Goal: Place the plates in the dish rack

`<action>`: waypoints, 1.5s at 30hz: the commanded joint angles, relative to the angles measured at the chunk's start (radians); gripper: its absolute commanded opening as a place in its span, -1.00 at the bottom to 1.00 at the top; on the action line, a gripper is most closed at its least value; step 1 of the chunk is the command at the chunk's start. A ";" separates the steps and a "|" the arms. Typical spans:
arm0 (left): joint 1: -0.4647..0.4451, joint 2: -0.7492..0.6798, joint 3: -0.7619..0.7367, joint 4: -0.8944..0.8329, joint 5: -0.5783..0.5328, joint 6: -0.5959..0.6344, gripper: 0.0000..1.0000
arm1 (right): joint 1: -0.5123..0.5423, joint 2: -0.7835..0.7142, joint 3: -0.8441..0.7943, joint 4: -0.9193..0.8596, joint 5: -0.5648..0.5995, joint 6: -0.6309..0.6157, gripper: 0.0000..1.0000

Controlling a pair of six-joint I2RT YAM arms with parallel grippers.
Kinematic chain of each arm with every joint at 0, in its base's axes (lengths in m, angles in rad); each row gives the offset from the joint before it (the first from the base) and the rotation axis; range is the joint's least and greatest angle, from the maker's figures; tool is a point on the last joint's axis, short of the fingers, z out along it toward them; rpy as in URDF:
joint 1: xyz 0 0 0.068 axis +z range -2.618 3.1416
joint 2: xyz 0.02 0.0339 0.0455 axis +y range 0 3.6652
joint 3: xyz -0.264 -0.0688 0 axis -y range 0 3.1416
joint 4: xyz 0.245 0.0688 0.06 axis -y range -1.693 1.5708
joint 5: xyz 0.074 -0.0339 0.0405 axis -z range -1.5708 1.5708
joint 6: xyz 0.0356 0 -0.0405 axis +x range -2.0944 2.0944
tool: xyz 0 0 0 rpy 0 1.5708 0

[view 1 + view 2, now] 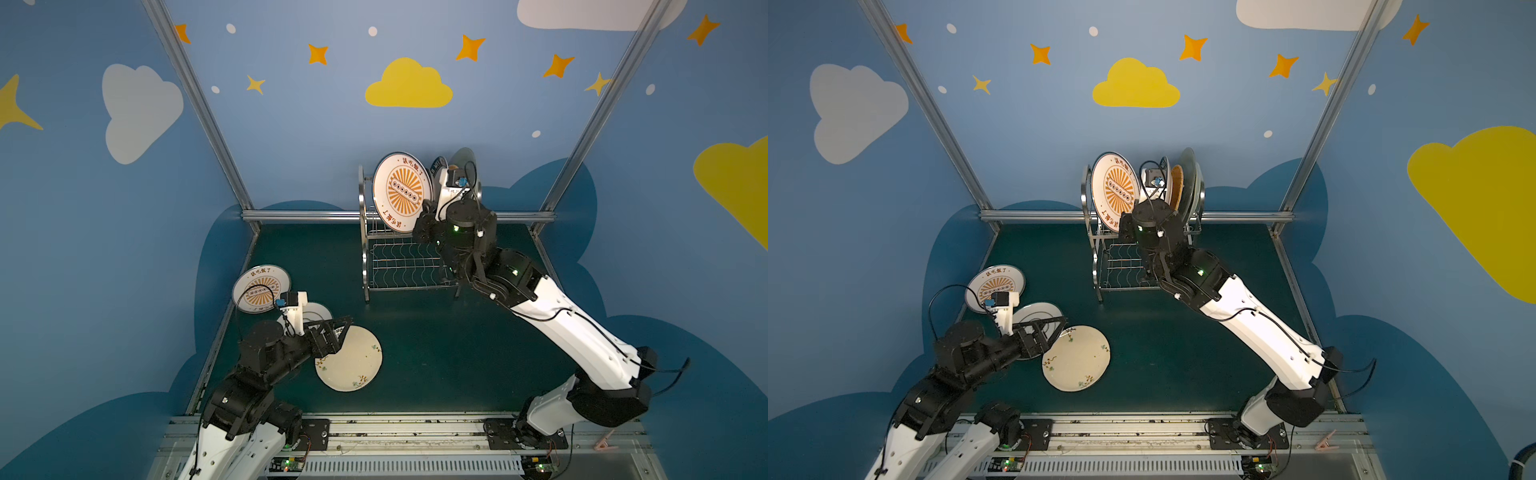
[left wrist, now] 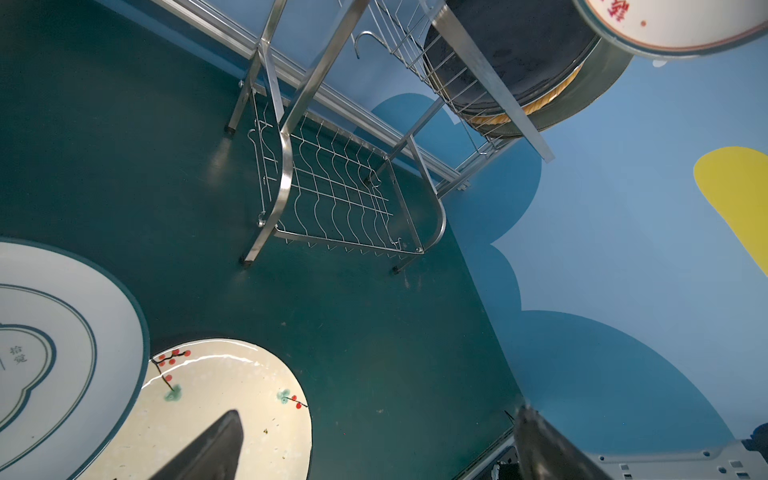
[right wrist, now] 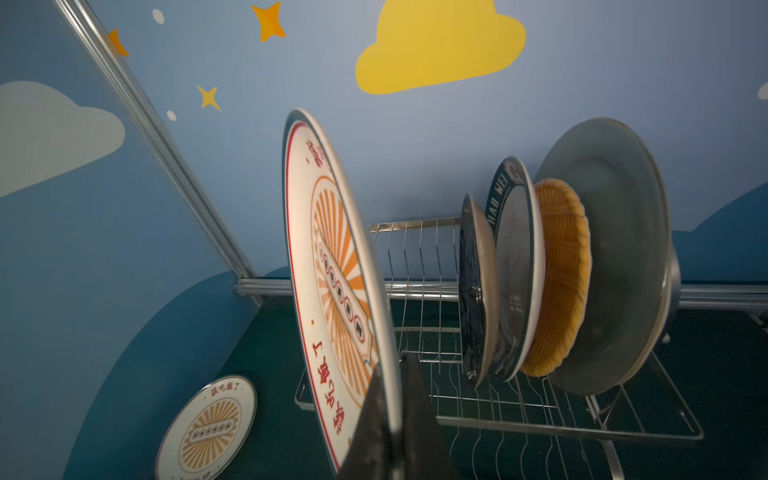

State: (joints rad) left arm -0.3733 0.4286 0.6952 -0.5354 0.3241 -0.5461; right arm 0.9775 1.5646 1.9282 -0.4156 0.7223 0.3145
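Note:
My right gripper (image 3: 392, 370) is shut on the lower rim of an orange-sunburst plate (image 1: 401, 189), holding it upright at the left end of the dish rack's (image 1: 399, 266) upper tier. Further along that tier stand a black plate (image 3: 471, 291), a teal-rimmed one (image 3: 515, 266), a yellow woven one (image 3: 561, 282) and a pale green one (image 3: 615, 249). My left gripper (image 1: 338, 336) hangs open above the edge of a cream floral plate (image 1: 353, 361) lying on the mat. A cloud-emblem plate (image 1: 320, 311) and a second sunburst plate (image 1: 262, 286) lie beside it.
The rack's wavy lower shelf (image 2: 332, 195) holds nothing. An aluminium rail (image 1: 311, 215) runs along the back wall behind the rack. Blue walls close in both sides. The arm bases sit on the front rail (image 1: 395, 432), with a pink clip (image 1: 604, 444) near it.

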 commanded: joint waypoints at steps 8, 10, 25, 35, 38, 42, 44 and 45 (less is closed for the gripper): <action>-0.004 -0.049 -0.012 -0.071 -0.025 0.034 1.00 | -0.046 0.175 0.204 0.047 0.174 -0.167 -1.00; -0.004 -0.062 -0.017 -0.060 -0.020 0.033 1.00 | -0.051 0.205 0.226 0.050 0.193 -0.188 -1.00; 0.005 -0.075 -0.031 -0.047 0.006 0.027 1.00 | -0.101 0.377 0.345 0.074 0.312 -0.291 -1.00; 0.007 -0.075 -0.033 -0.043 0.009 0.026 1.00 | -0.131 0.424 0.364 0.025 0.340 -0.250 -1.00; 0.008 -0.075 -0.035 -0.043 0.009 0.024 1.00 | -0.133 0.430 0.364 0.015 0.336 -0.235 -1.00; 0.009 -0.076 -0.035 -0.043 0.009 0.025 1.00 | -0.135 0.453 0.385 -0.023 0.341 -0.208 -1.00; 0.011 -0.077 -0.035 -0.042 0.007 0.025 1.00 | -0.136 0.461 0.391 -0.048 0.333 -0.183 -1.00; 0.010 -0.077 -0.036 -0.043 0.007 0.025 1.00 | -0.137 0.464 0.394 -0.055 0.332 -0.172 -1.00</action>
State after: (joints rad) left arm -0.3672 0.3634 0.6628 -0.5877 0.3279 -0.5312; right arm 0.8448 2.0228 2.2799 -0.4549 1.0355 0.0929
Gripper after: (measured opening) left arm 0.998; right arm 0.049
